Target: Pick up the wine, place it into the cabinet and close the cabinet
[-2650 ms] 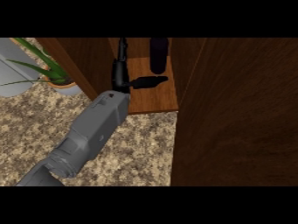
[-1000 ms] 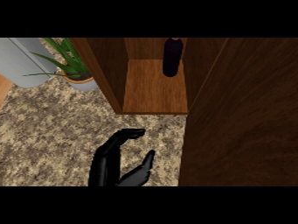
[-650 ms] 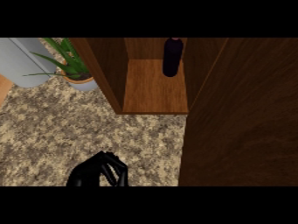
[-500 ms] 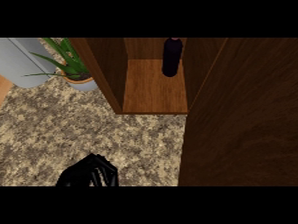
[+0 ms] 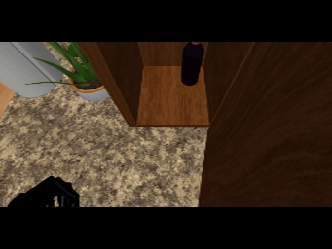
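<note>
the dark glass wine bottle (image 5: 191, 63) stands upright at the back of the open brown wooden cabinet (image 5: 173, 102), far ahead and right of the black robot hand (image 5: 47, 196) low on the speckled tabletop (image 5: 103, 146), fingers apparently curled on nothing, door next.

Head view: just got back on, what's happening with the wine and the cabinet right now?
The wine bottle stands upright on the shelf inside the cabinet, toward the back, and nothing is holding it. The cabinet door is open, filling the right side of the view. One dark hand shows at the lower left edge over the speckled counter, well away from the cabinet. Which hand it is, and how its fingers are set, I cannot tell. Closing the door remains to be done.
</note>
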